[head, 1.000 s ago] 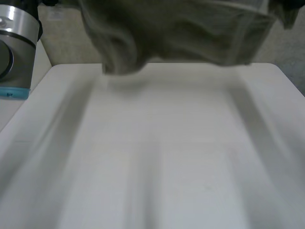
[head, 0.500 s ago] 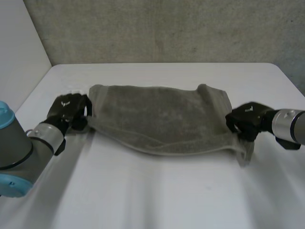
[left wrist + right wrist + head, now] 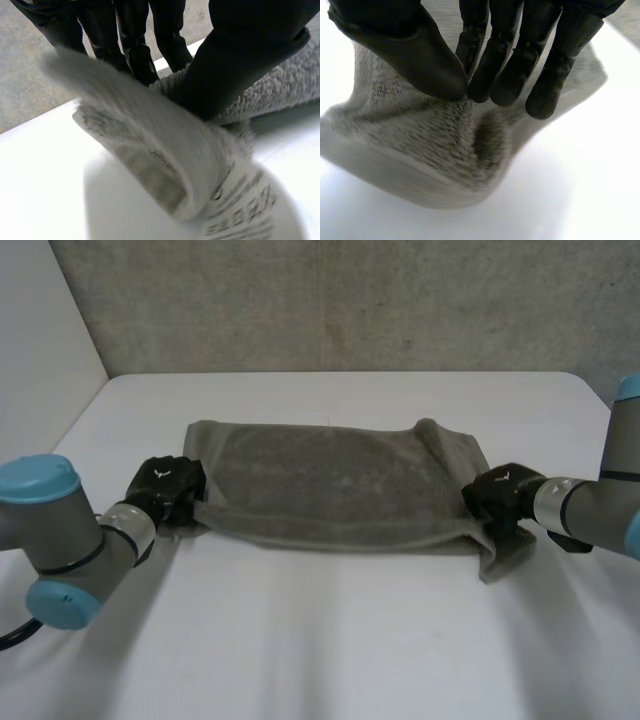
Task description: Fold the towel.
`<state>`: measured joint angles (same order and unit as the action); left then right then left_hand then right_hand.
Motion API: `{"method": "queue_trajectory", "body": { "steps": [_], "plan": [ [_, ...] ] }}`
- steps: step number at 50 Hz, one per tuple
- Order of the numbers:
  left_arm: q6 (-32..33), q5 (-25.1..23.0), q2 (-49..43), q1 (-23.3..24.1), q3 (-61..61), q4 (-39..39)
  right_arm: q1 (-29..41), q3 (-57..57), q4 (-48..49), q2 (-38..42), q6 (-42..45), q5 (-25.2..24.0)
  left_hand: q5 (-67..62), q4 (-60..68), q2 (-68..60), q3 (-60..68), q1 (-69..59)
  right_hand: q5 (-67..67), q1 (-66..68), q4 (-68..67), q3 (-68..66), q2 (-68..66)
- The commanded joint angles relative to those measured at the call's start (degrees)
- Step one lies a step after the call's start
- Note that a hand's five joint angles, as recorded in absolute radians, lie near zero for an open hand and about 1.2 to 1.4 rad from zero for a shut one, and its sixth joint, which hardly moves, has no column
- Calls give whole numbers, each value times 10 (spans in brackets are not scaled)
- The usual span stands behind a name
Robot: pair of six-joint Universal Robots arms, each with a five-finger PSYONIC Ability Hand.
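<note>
A grey-green towel (image 3: 335,485) lies spread across the middle of the white table (image 3: 330,640), folded over on itself with its long side running left to right. My left hand (image 3: 168,484) pinches the towel's near left corner (image 3: 150,150) between thumb and fingers, and a printed label hangs there. At the near right corner, my right hand (image 3: 497,496) holds the cloth (image 3: 430,130) between thumb and fingers. A flap of towel hangs below that hand.
A grey wall (image 3: 340,300) runs behind the table's far edge. Bare table lies in front of the towel and behind it. Both arms come in low from the table's sides.
The towel came down from up close in front of the head camera and was laid on the table. Both hands then moved the middle of its near edge a little away from me and flattened it.
</note>
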<state>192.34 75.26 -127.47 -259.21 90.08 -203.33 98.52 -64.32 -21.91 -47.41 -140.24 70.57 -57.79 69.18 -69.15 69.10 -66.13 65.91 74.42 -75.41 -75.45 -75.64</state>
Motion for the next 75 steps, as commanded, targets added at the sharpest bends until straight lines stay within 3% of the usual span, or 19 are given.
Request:
{"method": "queue_trajectory", "body": {
  "steps": [1,5,8,19,28,37,47,54,64,75],
  "plan": [
    [-6,21,-7,2,-40,2,4,-33,111,-36,-78,33,206,-220,220,-220,190,-443,-429,438,439,441],
    [-6,20,14,2,-36,1,-2,-67,143,-74,-103,33,400,-414,414,-413,384,-497,-482,492,492,494],
    [-3,19,23,1,-30,2,-3,-102,171,-102,-119,32,461,-475,475,-474,445,-552,-537,547,548,549],
    [1,10,109,-9,48,2,-6,-255,182,-234,-116,9,478,-492,492,-491,462,-547,-532,542,543,545],
    [1,-28,176,-48,138,0,-6,-409,228,-324,-123,-22,476,-490,490,-490,460,-544,-529,539,539,541],
    [1,-37,171,-60,151,-1,2,-483,339,-319,-170,-12,476,-490,490,-490,460,-567,-553,562,563,565],
    [1,-37,172,-59,167,-3,32,-467,441,-237,-203,47,483,-497,497,-496,467,-609,-595,604,605,607],
    [13,-44,172,-59,180,-8,48,-441,455,-210,-203,50,507,-521,520,-520,490,-620,-605,615,615,617],
    [125,-67,164,-54,206,-18,77,-399,494,-169,-203,90,540,-554,554,-554,524,-601,-586,596,596,598],
    [128,-81,137,-53,207,-94,70,-379,495,-153,-199,111,527,-541,541,-540,510,-514,-499,509,509,511]
  ]
}}
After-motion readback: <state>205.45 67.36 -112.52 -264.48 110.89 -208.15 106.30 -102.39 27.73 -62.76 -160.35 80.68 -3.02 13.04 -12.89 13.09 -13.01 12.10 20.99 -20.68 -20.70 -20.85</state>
